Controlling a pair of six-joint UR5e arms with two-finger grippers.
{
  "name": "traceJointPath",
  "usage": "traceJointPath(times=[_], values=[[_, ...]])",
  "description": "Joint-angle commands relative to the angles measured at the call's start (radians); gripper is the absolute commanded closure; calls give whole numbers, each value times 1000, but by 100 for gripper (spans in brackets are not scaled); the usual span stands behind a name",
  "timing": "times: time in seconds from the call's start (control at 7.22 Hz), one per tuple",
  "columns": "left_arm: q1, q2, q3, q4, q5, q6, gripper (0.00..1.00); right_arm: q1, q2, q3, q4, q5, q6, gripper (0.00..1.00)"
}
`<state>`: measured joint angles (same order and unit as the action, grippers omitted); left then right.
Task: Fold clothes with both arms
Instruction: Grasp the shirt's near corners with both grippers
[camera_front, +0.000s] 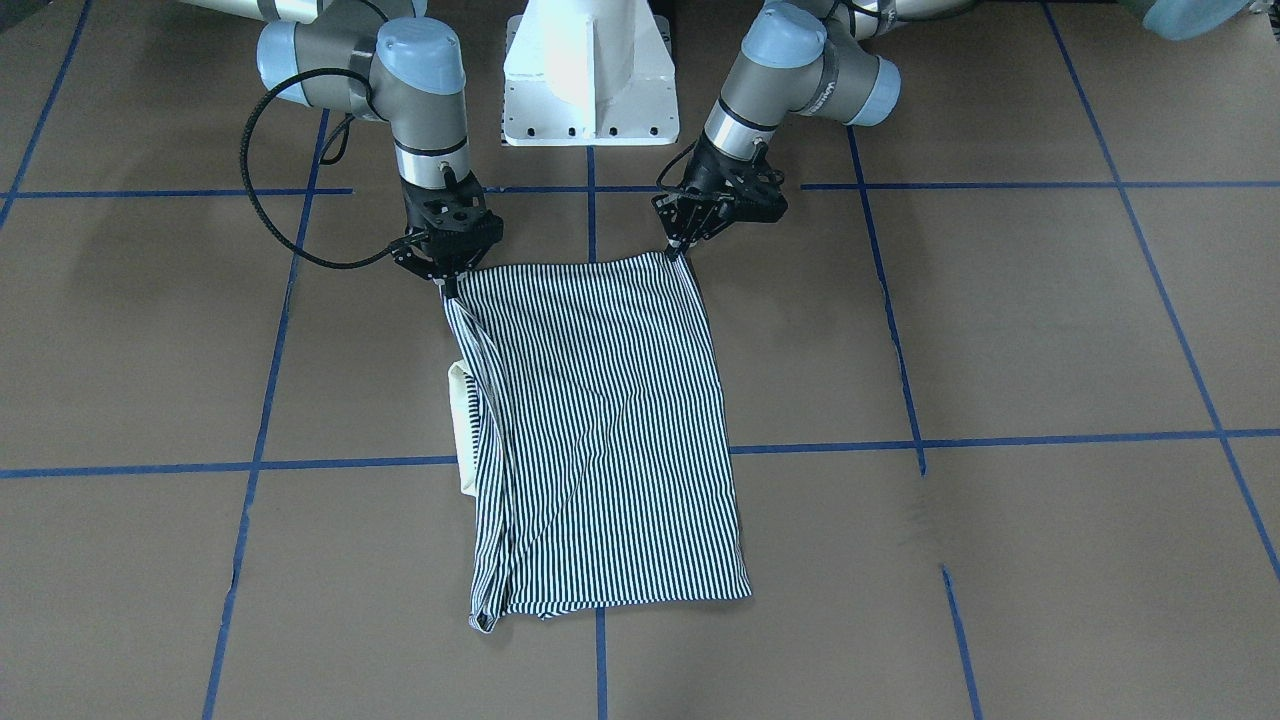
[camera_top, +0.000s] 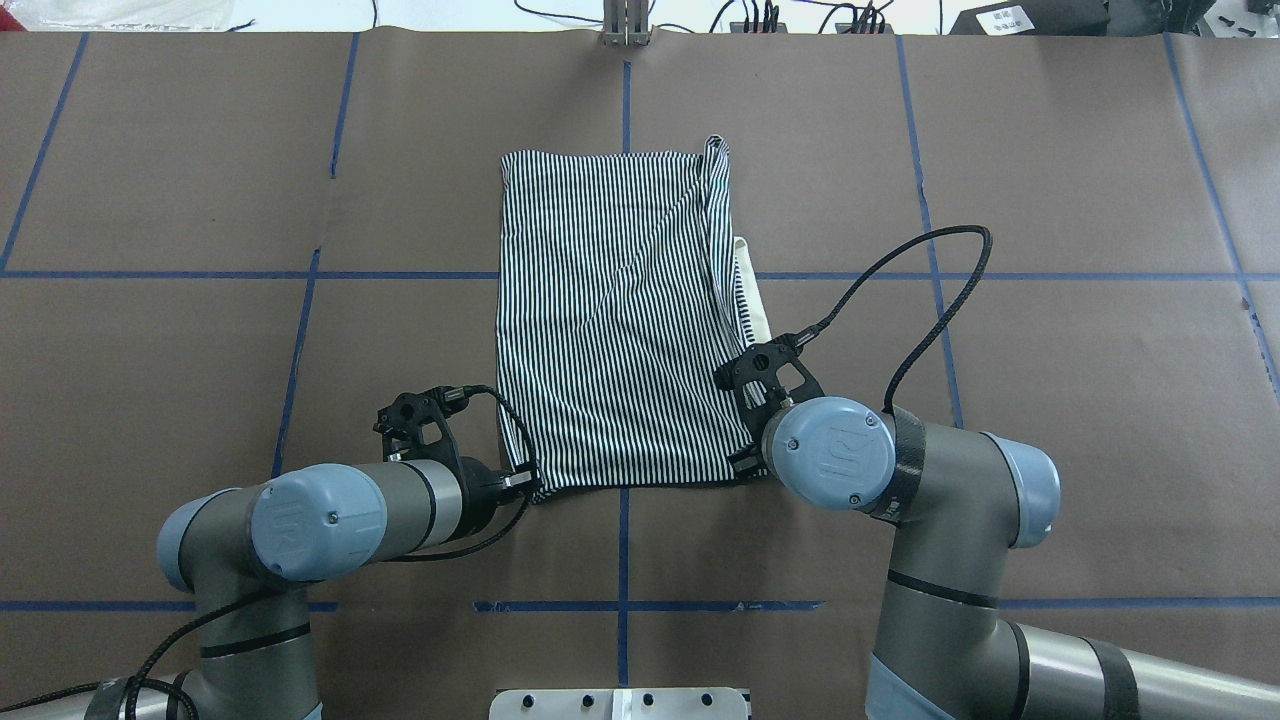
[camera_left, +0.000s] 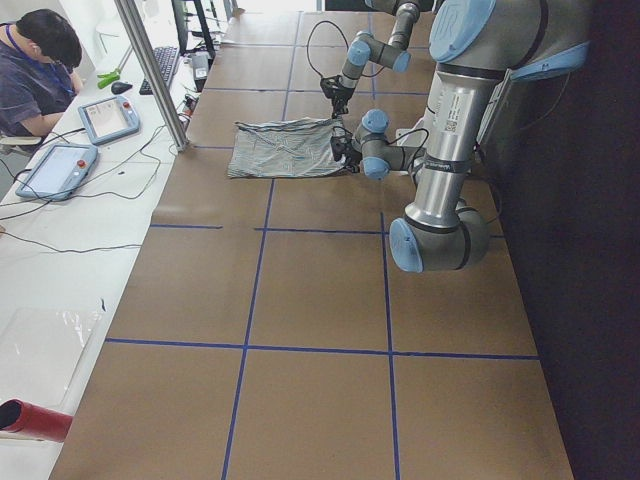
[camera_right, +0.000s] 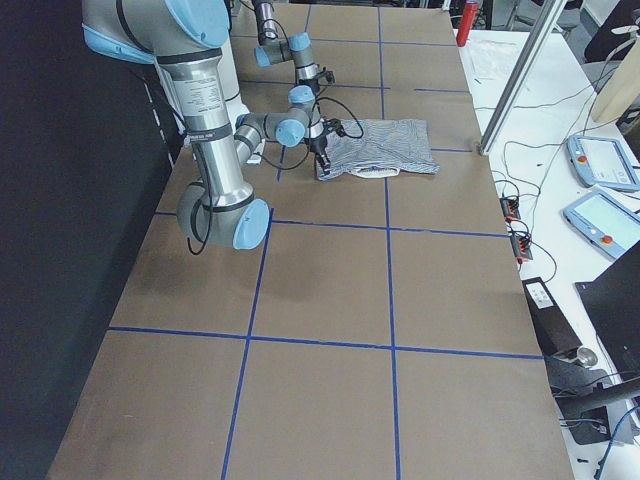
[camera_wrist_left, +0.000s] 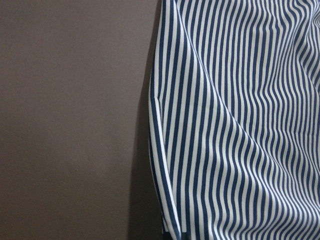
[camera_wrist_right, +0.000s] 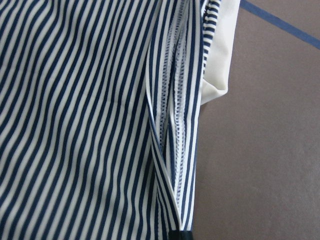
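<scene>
Polo shirt (camera_front: 600, 430): one, navy-and-white stripes, folded to a long rectangle, lying flat mid-counter (camera_front: 1000, 330) in front of the robot's base. One cream collar (camera_front: 462, 430) pokes out along its right edge. Two sets of fingers, one at each near corner: left fingers (camera_front: 678, 250) pinched closed on the left corner, right fingers (camera_front: 450, 283) pinched closed on the right corner.
</scene>
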<state>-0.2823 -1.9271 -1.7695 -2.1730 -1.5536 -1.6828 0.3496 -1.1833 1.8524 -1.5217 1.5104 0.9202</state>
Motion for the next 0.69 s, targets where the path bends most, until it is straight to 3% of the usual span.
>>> traceJointPath(times=[0.0, 0.28, 0.42, 0.55], values=[[0, -1, 5, -1, 1, 0, 100, 0, -47, 31, 0, 1, 99, 100], [0, -1, 7, -1, 1, 0, 100, 0, -62, 31, 0, -1, 126, 100], [0, -1, 7, -2, 1, 0, 100, -3, -61, 28, 0, 2, 176, 54], [0, -1, 7, -1, 1, 2, 100, -3, -52, 34, 2, 2, 201, 1]])
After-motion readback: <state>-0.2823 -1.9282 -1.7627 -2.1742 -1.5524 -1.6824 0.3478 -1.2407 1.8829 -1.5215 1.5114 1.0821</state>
